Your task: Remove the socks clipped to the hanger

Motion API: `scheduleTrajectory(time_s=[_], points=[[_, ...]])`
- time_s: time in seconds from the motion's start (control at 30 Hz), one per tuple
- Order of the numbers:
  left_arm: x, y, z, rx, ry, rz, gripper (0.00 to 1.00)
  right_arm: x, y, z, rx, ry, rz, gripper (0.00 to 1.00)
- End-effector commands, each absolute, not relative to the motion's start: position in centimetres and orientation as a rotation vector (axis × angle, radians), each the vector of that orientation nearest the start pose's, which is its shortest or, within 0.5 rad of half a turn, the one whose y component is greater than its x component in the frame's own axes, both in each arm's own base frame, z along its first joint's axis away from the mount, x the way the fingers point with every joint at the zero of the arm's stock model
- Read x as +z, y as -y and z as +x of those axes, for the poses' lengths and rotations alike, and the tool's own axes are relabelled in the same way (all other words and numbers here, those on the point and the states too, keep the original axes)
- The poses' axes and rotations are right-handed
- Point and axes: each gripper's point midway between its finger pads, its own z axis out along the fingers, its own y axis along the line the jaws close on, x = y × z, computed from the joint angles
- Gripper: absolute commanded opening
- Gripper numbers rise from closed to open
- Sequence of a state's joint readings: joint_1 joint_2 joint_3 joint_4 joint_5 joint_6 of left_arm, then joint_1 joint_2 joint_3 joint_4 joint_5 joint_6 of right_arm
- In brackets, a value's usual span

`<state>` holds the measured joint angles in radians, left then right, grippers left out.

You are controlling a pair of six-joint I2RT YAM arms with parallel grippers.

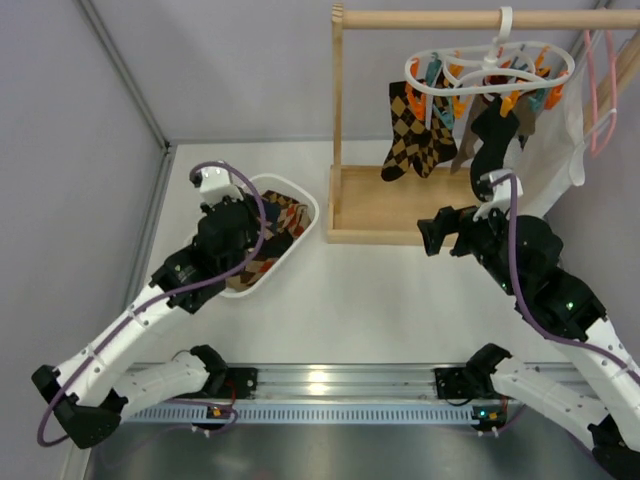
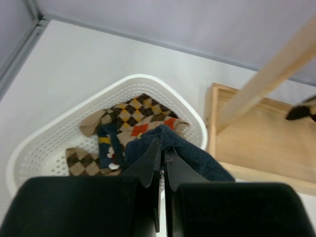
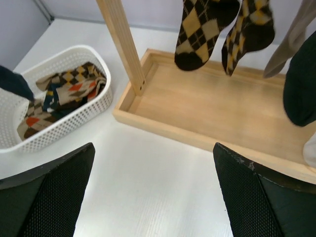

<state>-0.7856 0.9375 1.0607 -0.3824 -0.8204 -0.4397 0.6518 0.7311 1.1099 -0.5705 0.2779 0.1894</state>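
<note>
My right jaws (image 3: 153, 148) gape wide, empty, high over the worktop (image 1: 380, 290). The socks (image 1: 415, 135) dangle toe-down from the hanger (image 1: 490, 75), up ahead and nearest this arm. My left jaws (image 2: 160, 148) pinch a navy sock (image 2: 197, 158) above the basket (image 2: 148, 79).

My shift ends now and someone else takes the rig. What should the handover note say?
Left gripper: shut on a navy sock, held over the white basket.
Right gripper: open, empty, in front of the wooden rack.
Done: a pile of socks lies in the basket.
Left: drop the navy sock; unclip at least two argyle socks, a tan sock and a dark sock from the hanger.
</note>
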Motion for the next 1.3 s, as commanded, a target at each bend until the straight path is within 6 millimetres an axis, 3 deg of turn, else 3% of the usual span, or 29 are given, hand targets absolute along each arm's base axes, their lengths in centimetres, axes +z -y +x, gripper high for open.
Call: scheduleTrajectory(time_s=[0.0,0.13,0.3,0.53,0.63,0.7,0.77,0.83,1.0,1.07,1.2,1.27], points=[[31.8,11.0,29.7,-0.188,-1.818,-0.314,0.00,32.8,-13.5,22.5,0.451,-1.771,-0.209,0.99],[30.0,7.3,30.9,-0.083,-1.864,-0.455,0.00,31.3,-12.2,21.2,0.440,-1.778,-0.182,0.99],[26.7,4.4,31.3,-0.007,-1.903,-0.572,0.00,29.9,-11.7,20.4,0.452,-1.801,-0.157,0.99],[23.2,2.3,30.7,0.061,-1.948,-0.642,0.01,28.4,-10.0,20.1,0.401,-1.823,-0.081,0.99],[22.3,1.9,30.4,0.088,-1.960,-0.645,0.28,28.0,-9.8,20.2,0.391,-1.832,-0.055,0.99],[22.3,2.0,30.3,0.081,-1.959,-0.639,0.72,27.9,-9.7,20.3,0.382,-1.841,-0.052,0.99],[22.7,2.1,30.0,0.060,-1.953,-0.627,0.98,27.9,-9.5,20.4,0.367,-1.842,-0.045,1.00],[23.3,2.3,29.7,0.033,-1.947,-0.611,0.98,28.1,-9.5,20.5,0.363,-1.838,-0.046,0.99],[24.4,5.9,29.3,-0.213,-1.974,-0.508,0.98,28.9,-8.9,20.1,0.356,-1.810,-0.042,0.99],[23.6,9.2,28.9,-0.392,-2.037,-0.410,0.98,29.6,-8.1,19.7,0.352,-1.782,-0.019,0.99],[25.4,17.1,27.9,-0.870,-1.898,-0.214,0.98,30.6,-4.4,18.9,0.257,-1.742,0.151,0.99],[25.7,18.9,27.6,-0.911,-1.847,-0.190,0.98,31.2,-3.1,18.2,0.241,-1.718,0.202,0.99]])
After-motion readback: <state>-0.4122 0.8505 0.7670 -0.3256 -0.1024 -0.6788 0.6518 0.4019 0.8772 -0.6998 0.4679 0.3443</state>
